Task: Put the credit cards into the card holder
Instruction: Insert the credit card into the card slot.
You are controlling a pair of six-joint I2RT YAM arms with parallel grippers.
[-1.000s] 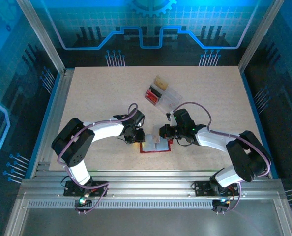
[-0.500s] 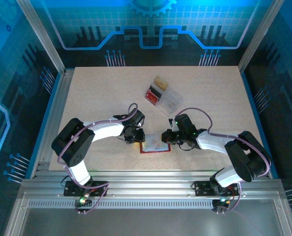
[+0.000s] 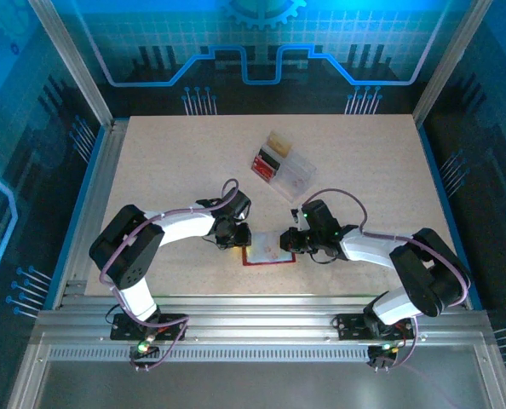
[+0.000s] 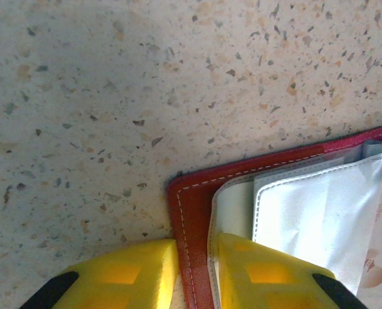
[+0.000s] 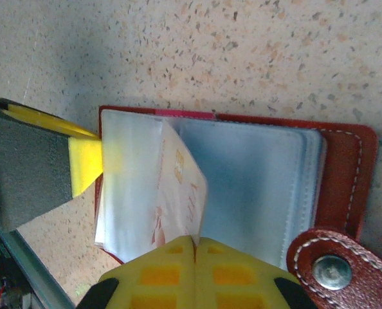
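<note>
While the left claw [image 4: 194,261] pinches the left edge of the open wallet [image 3: 270,252] at the near middle of the table [image 3: 176,170], the right claw [image 5: 194,248], closed on a card [image 5: 181,187], seems to be feeding it into a sleeve [image 5: 255,187]; insertion is unfinished.

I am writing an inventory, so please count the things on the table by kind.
Dark red leather-like folding card holder, open: 1
Pale rectangular plastic credit card in view: 1
Clear rectangular plastic box: 1
Small tan block: 1
Dark red ribbed cluster, pieces too small to separate: 1
Total: 5
</note>
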